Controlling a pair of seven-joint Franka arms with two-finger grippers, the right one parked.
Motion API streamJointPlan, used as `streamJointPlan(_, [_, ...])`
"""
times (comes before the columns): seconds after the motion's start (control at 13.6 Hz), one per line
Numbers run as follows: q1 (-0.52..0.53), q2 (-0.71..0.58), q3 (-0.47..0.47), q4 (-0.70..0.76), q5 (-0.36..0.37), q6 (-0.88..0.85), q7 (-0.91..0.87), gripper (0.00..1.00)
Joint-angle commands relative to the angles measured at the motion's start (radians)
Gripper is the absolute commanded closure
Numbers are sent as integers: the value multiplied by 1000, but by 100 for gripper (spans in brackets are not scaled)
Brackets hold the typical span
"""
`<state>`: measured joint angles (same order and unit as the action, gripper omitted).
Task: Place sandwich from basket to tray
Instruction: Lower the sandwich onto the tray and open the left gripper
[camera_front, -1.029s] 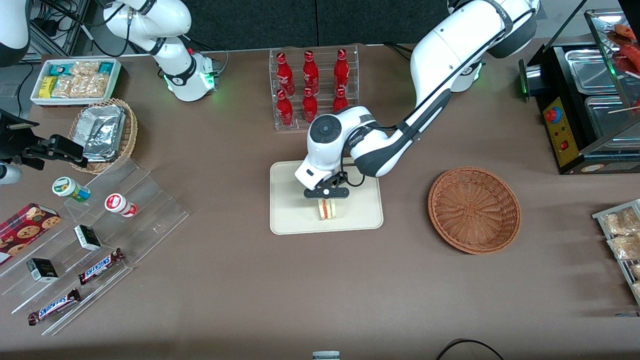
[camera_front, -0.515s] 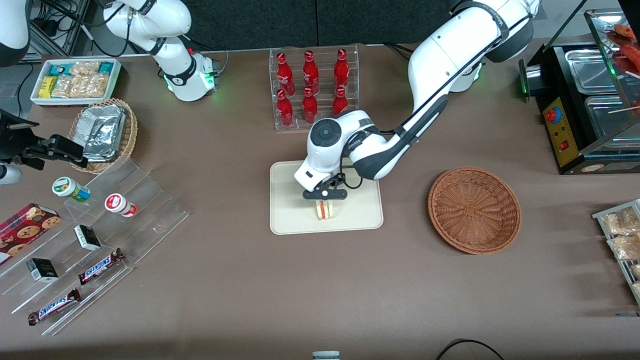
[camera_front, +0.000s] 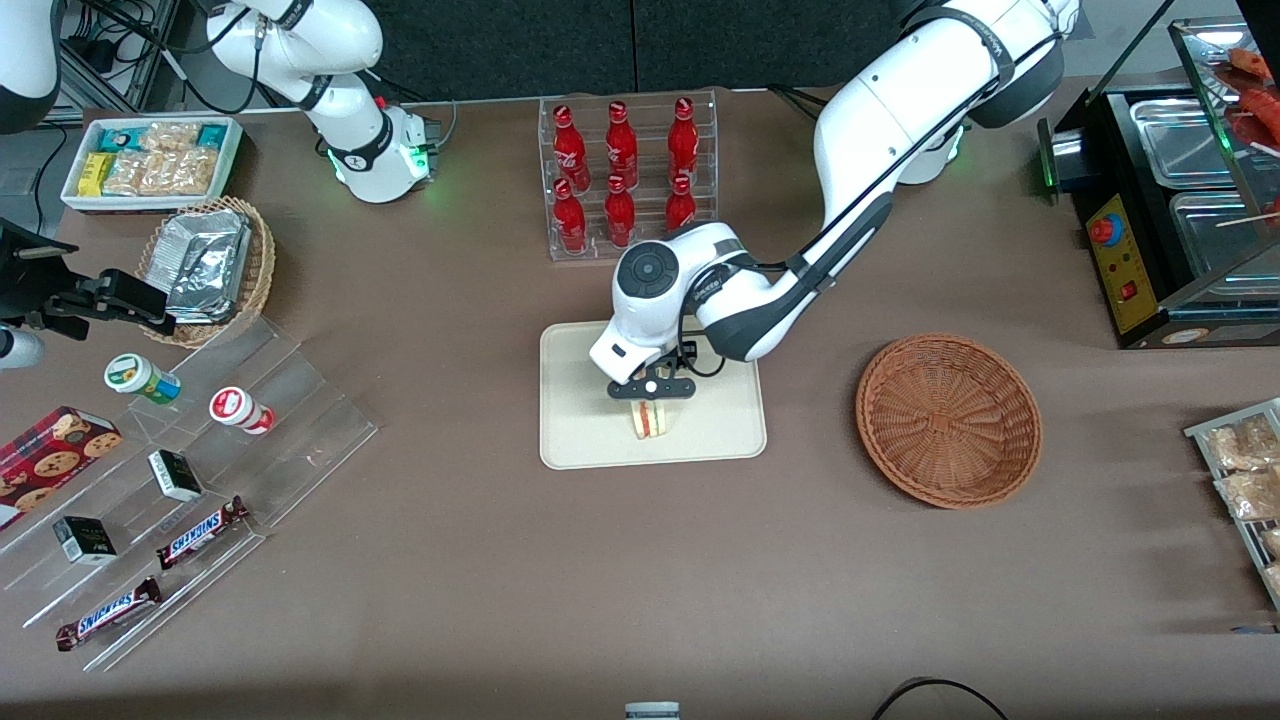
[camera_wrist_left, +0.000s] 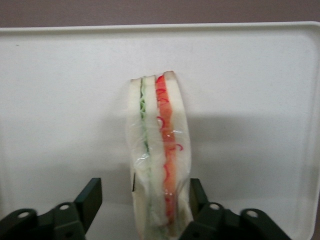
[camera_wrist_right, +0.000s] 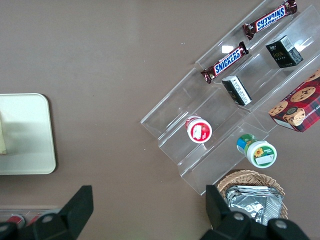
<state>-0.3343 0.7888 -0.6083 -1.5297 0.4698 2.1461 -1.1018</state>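
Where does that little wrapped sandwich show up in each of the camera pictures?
Front view: the sandwich stands on the tray, just under the gripper.
Left wrist view: the sandwich is upright on the tray, between the open gripper's fingers.
Right wrist view: only a pale sliver shows on the tray.
Shared landmark: the cream tray.

Six red bottles (camera_front: 622, 170) stand in a clear rack (camera_front: 630, 178), farther from the front camera than the table's middle. Toward the parked arm's end sit a white bin (camera_front: 152, 160) of snacks, a tan basket (camera_front: 208, 270) of foil packets, and clear steps (camera_front: 190, 470) holding two Snickers bars (camera_front: 200, 532), cups and small boxes. A black food warmer (camera_front: 1165, 215) stands at the working arm's end.
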Motion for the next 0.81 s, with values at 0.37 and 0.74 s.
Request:
streamJointPlan(0.37, [75, -190, -7, 85, -54, -236, -164, 0])
streamJointPlan(0.74, [173, -298, -7, 97, -127, -360, -77, 0])
